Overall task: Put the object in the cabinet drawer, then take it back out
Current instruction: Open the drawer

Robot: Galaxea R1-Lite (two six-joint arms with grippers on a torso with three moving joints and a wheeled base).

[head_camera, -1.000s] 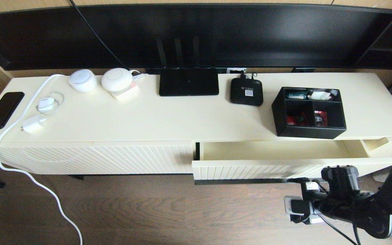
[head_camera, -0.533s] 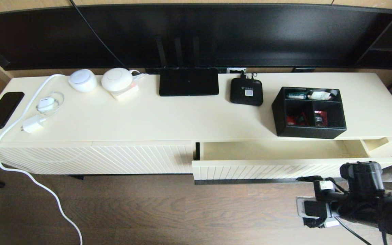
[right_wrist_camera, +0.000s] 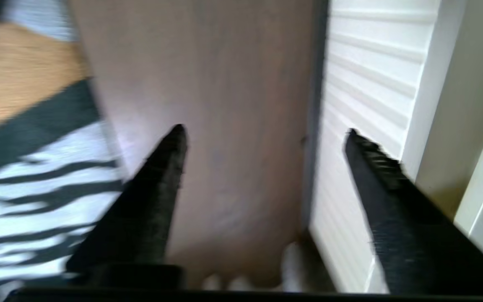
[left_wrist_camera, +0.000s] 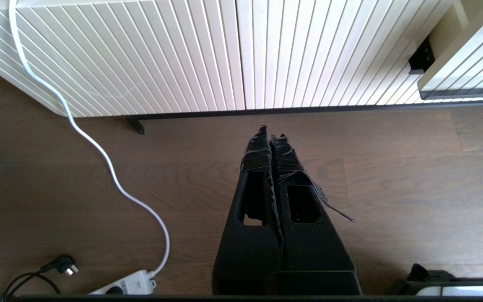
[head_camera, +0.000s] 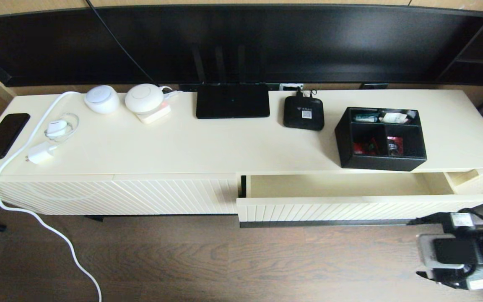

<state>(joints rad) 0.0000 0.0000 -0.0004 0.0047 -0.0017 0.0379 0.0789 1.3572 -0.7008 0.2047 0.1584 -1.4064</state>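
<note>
The right gripper (right_wrist_camera: pixel 262 134) hung low with fingers spread, beside the cabinet drawer (head_camera: pixel 350 207), which stood pulled out. The left gripper (left_wrist_camera: pixel 271 132), fingers clenched, hovered over the floor. Beyond the drawer, the object (head_camera: pixel 381 138) sat on the worktop (head_camera: pixel 224 142).

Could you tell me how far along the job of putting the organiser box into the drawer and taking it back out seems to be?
Done: the cabinet drawer stands pulled open, its interior bare. In hand: nothing is held; the right gripper is open beside the drawer front, and the left gripper is shut over the floor. Left: the organiser box sits on the cabinet top. I cannot tell whether it has already made its trip.
</note>
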